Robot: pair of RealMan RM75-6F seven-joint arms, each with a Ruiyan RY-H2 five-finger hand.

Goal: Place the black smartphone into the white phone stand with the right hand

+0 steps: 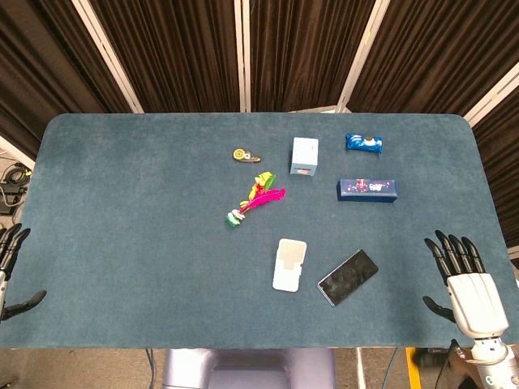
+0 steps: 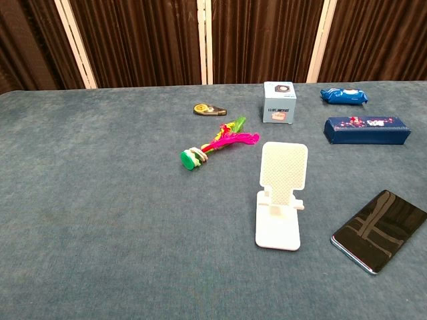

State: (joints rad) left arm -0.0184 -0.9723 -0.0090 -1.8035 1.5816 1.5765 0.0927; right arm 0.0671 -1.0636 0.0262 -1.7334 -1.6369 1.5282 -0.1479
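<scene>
The black smartphone [image 1: 348, 277] [image 2: 379, 230] lies flat, screen up, on the blue table just right of the white phone stand [image 1: 289, 264] [image 2: 281, 195]. The stand is upright with nothing in it. My right hand [image 1: 466, 284] hovers at the table's right front edge, fingers spread and holding nothing, well to the right of the phone. At the far left front edge my left hand [image 1: 11, 271] shows only partly, fingers apart and empty. Neither hand appears in the chest view.
Behind the stand lie a pink and green feather shuttlecock [image 1: 255, 200], a small light blue box [image 1: 304, 156], a dark blue flat box [image 1: 366, 190], a blue snack packet [image 1: 364, 143] and a small tape dispenser [image 1: 246, 155]. Dark curtains hang behind the table [image 1: 122, 203].
</scene>
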